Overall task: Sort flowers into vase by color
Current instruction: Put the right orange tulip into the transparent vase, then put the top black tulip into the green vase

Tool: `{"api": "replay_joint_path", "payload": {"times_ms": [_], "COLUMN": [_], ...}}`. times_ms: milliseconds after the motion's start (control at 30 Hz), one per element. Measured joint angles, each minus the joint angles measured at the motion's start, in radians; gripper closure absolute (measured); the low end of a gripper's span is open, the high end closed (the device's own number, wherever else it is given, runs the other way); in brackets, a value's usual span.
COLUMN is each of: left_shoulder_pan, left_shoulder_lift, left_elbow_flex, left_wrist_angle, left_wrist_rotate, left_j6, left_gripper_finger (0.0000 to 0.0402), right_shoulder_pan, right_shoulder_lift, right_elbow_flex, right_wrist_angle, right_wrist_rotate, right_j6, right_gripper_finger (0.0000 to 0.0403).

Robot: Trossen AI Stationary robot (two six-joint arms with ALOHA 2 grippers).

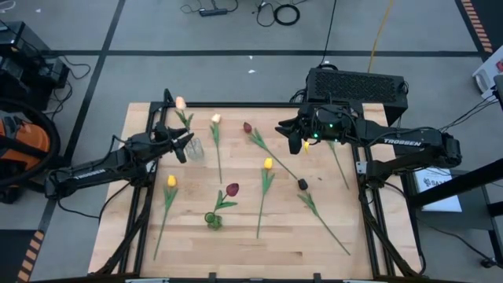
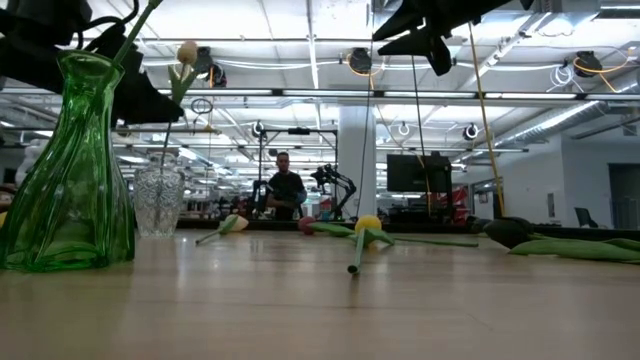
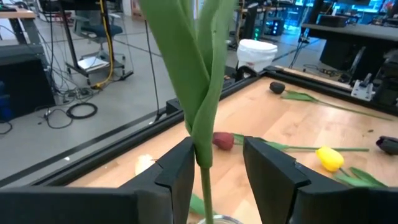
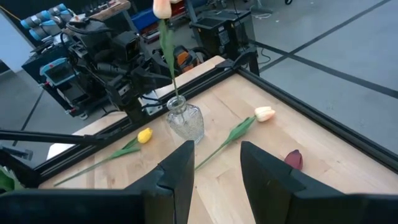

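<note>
A cream-peach tulip (image 1: 181, 102) stands in the clear glass vase (image 1: 194, 149) at the table's far left. My left gripper (image 3: 217, 155) is open, with one finger on either side of the tulip's stem (image 3: 205, 171) just above the vase's mouth. A dark red tulip (image 1: 232, 189) stands in the green vase (image 1: 214, 220) near the front. My right gripper (image 1: 287, 134) hangs open over the far right of the table, with nothing between its fingers (image 4: 180, 168). Several tulips lie flat on the wood: cream (image 1: 215, 118), dark red (image 1: 247, 126) and yellow (image 1: 267, 163). My left gripper's fingers stand level at the stem's leafy part (image 3: 202, 149). The stem runs close along one finger's inner edge (image 3: 186, 163), and whether it touches I cannot tell. The other finger stands clear of it. The stem stays upright in the clear vase.
Another yellow tulip (image 1: 171, 181) lies at the left, and a dark-headed one (image 1: 302, 184) at the right with its stem toward the near edge. A loose stem (image 1: 339, 165) lies under my right arm. A raised black frame (image 1: 236, 104) borders the table. A person (image 2: 285, 190) stands far behind.
</note>
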Motion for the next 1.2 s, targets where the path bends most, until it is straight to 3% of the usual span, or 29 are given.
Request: {"api": "replay_joint_path", "payload": {"times_ms": [400, 700, 833, 933, 1067, 1200], "left_shoulder_pan": [0.000, 0.000, 0.000, 0.000, 0.000, 0.000], "left_shoulder_lift": [0.000, 0.000, 0.000, 0.000, 0.000, 0.000], "left_elbow_flex": [0.012, 0.131, 0.169, 0.199, 0.223, 0.237], "left_wrist_angle": [-0.061, -0.282, -0.279, -0.265, -0.216, -0.150], "left_wrist_rotate": [-0.019, -0.049, 0.010, 0.041, 0.074, 0.150], "left_j6": [-0.001, -0.002, -0.002, -0.001, -0.002, -0.002], "left_gripper_finger": [0.0257, 0.0257, 0.0257, 0.0257, 0.0258, 0.0258], "right_shoulder_pan": [0.000, 0.000, 0.000, 0.000, -0.020, -0.051], "right_shoulder_lift": [0.000, 0.000, 0.000, 0.000, 0.000, 0.001], "right_elbow_flex": [0.000, 0.000, 0.000, 0.000, 0.000, 0.000], "right_wrist_angle": [0.000, 0.000, -0.001, -0.028, -0.139, -0.294], "right_wrist_rotate": [0.000, 0.000, 0.003, 0.063, 0.147, 0.151], "right_j6": [0.000, 0.000, 0.006, 0.033, 0.090, 0.189], "right_gripper_finger": [0.0280, 0.0280, 0.0280, 0.0280, 0.0286, 0.0298]}}
